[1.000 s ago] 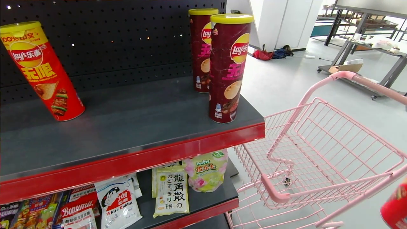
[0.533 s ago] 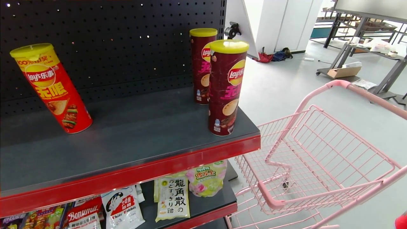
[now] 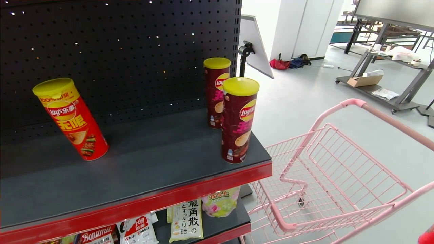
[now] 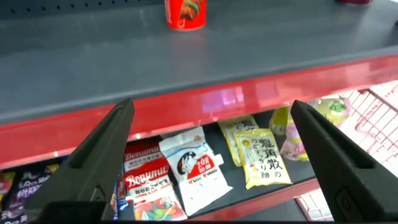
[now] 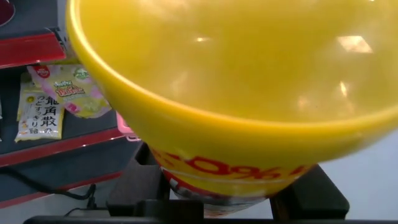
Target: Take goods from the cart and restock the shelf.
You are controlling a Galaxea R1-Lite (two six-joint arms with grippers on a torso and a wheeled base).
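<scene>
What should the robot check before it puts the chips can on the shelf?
1. Grip on the chips can: ok, the right hand is shut on it.
2. Room on the shelf: ok, there is a bare stretch between the red can and the maroon cans.
3. The left hand free: ok, it is open and holds nothing.
4. Both maroon cans upright: ok.
5. Is the chips can above shelf level: cannot tell.
</scene>
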